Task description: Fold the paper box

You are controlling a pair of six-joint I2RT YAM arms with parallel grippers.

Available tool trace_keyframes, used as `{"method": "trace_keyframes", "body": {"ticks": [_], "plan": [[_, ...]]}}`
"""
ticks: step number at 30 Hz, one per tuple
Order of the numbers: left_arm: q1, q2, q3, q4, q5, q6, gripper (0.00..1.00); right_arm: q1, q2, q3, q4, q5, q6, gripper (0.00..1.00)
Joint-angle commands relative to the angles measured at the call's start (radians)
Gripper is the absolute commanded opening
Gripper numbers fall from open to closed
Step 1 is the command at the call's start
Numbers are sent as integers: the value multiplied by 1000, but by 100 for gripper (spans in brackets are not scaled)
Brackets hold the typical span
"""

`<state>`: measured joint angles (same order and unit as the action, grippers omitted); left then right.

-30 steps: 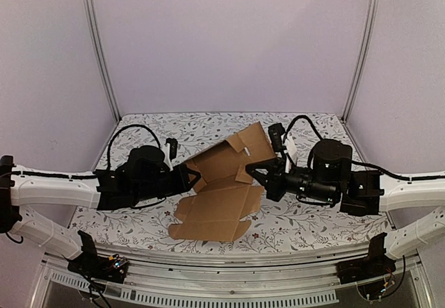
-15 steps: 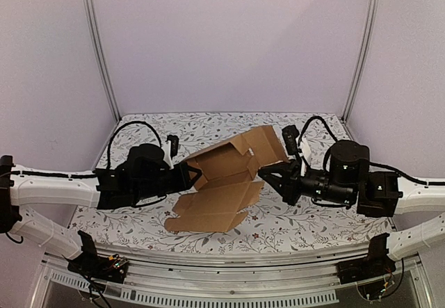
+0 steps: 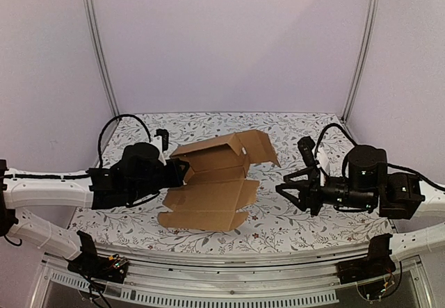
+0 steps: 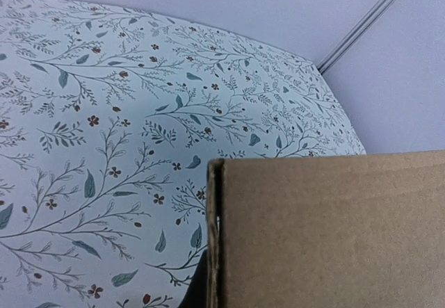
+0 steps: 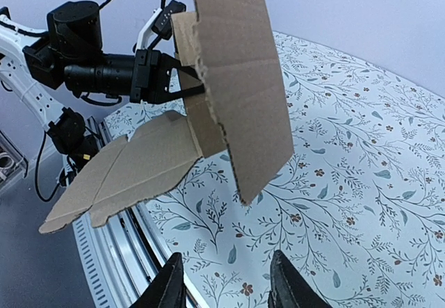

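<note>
The paper box (image 3: 208,200) is a brown die-cut sheet, partly folded. One panel hangs above the table, and a back panel with its flap (image 3: 259,144) stands tilted up. My left gripper (image 3: 182,172) is shut on the sheet's left edge. In the left wrist view the cardboard (image 4: 334,231) fills the lower right, and only a dark sliver of one finger (image 4: 197,293) shows beside it. My right gripper (image 3: 286,186) hangs open to the right of the sheet, apart from it. In the right wrist view its gripper (image 5: 226,287) has only tablecloth between the fingers, with the raised flap (image 5: 236,65) ahead of it.
The floral tablecloth (image 3: 306,131) covers the table. A metal rail (image 3: 229,270) runs along the near edge. Upright posts (image 3: 101,51) stand at the back corners against lilac walls. The left arm (image 5: 104,71) shows beyond the cardboard in the right wrist view.
My right gripper opened, let go of the raised flap and drew back to the right. The sheet shifted left with the left gripper, and its upper panel sank lower.
</note>
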<state>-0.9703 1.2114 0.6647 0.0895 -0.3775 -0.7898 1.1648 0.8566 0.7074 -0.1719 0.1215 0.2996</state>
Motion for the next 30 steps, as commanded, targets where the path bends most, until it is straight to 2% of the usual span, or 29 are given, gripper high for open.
{"method": "trace_keyframes", "body": {"ticks": [1, 9, 12, 20, 30], "plan": [[6, -26, -12, -34, -77, 76, 0, 3, -33, 31, -172, 41, -45, 42], [37, -46, -23, -1, 0, 193, 0, 4, -47, 143, -349, 89, -135, 59], [47, -63, -31, 0, 23, 227, 0, 3, -35, 193, -408, 79, -182, 63], [61, -101, -55, 35, 123, 304, 0, 0, 13, 287, -459, 55, -278, 64], [64, -124, -61, 39, 163, 328, 0, -33, 140, 358, -419, -82, -327, 53]]}}
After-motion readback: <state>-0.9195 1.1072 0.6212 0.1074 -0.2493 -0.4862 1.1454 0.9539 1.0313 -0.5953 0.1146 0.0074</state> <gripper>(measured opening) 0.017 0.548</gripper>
